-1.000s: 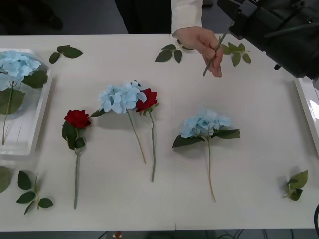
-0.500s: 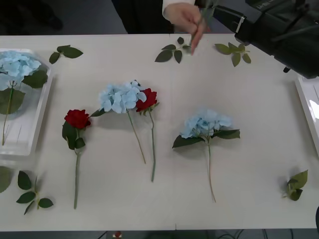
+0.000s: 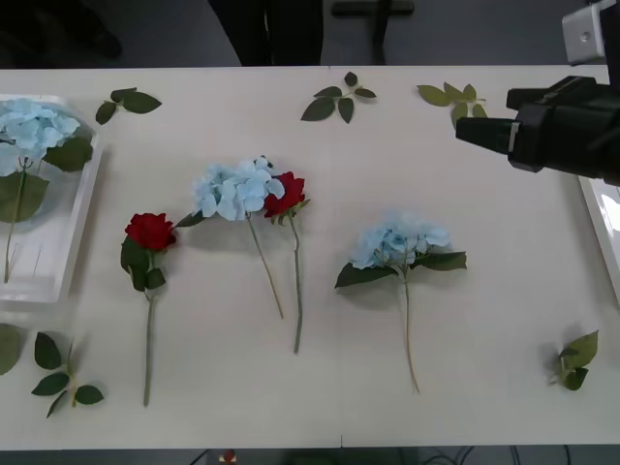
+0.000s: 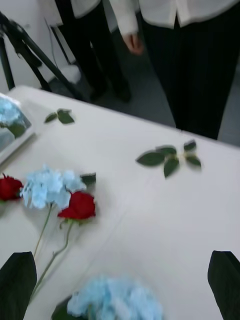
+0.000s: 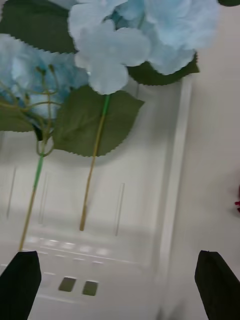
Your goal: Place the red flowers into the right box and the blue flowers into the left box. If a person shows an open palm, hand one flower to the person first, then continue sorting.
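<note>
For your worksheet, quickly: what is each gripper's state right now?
Left gripper: open, empty, over the left box holding blue flowers.
Right gripper: open, empty, above the table near its right side.

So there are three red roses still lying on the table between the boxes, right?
Not quite: two red roses lie on the table, not three. The front view shows one alone nearer the left box and one beside a blue flower.

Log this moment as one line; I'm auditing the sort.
right gripper: open, above table | left gripper: open, over left box | blue flowers and red flowers unsorted
</note>
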